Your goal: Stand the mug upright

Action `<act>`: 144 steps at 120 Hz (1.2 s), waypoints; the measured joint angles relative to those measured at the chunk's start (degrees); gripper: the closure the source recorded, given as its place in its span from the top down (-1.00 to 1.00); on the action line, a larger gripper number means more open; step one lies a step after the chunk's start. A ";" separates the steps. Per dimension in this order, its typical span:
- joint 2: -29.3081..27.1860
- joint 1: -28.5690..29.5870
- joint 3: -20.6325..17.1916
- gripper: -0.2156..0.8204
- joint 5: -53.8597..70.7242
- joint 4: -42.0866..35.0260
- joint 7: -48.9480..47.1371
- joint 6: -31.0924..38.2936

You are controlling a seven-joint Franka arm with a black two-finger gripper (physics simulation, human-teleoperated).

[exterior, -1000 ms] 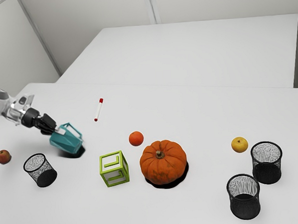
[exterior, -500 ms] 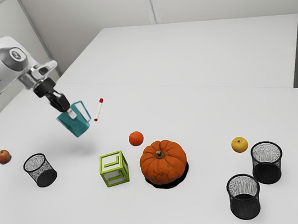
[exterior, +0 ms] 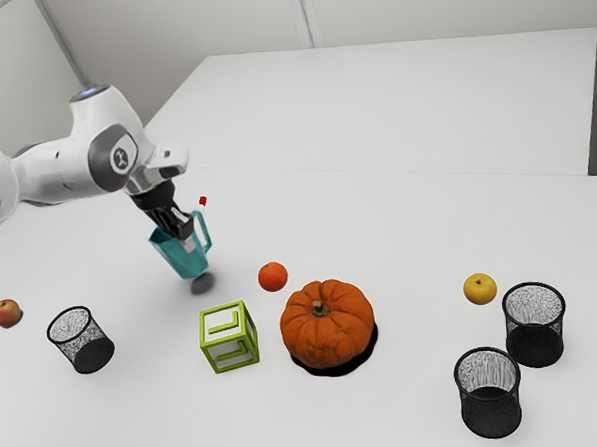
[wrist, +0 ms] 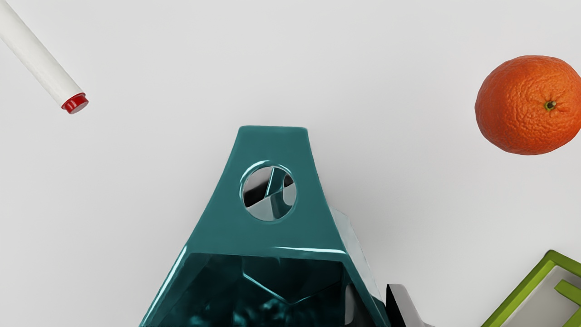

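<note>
Table (exterior: 288,414): block (exterior: 229,337) at the exterior view's left of pumpkin (exterior: 329,327); orange (exterior: 272,277) behind both; apple (exterior: 7,313) near bin (exterior: 91,355).

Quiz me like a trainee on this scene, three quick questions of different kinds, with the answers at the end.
1. True or false: the mug in the gripper stands straight upright.
2. How many black mesh baskets are on the table?
3. Which fruit is closest to the pumpkin?
A) the apple
B) the orange
C) the yellow fruit

Key: 1. False, it leans. 2. Three. 3. B.
</note>
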 joint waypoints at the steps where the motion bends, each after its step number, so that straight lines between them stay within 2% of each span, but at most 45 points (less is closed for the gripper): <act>1: -0.02 -0.03 -0.03 -0.92 0.16 -0.30 -0.23 0.44; 23: -1.30 -0.47 -0.85 -0.92 2.87 -5.40 -4.71 6.98; 56: -0.50 -0.13 -1.12 -0.89 4.47 -7.46 -9.53 10.40; 77: -0.44 -0.30 -1.74 -0.17 3.99 -7.47 -11.00 10.92; 92: -1.74 -0.19 -1.76 0.17 3.89 -7.40 -11.78 10.81; 115: -5.93 0.13 -2.17 0.41 3.49 -4.83 -12.54 7.13; 129: -5.07 0.27 -2.57 0.49 2.80 2.07 -12.88 1.28; 144: -1.57 -0.11 -3.03 0.53 1.77 13.18 -13.21 -6.60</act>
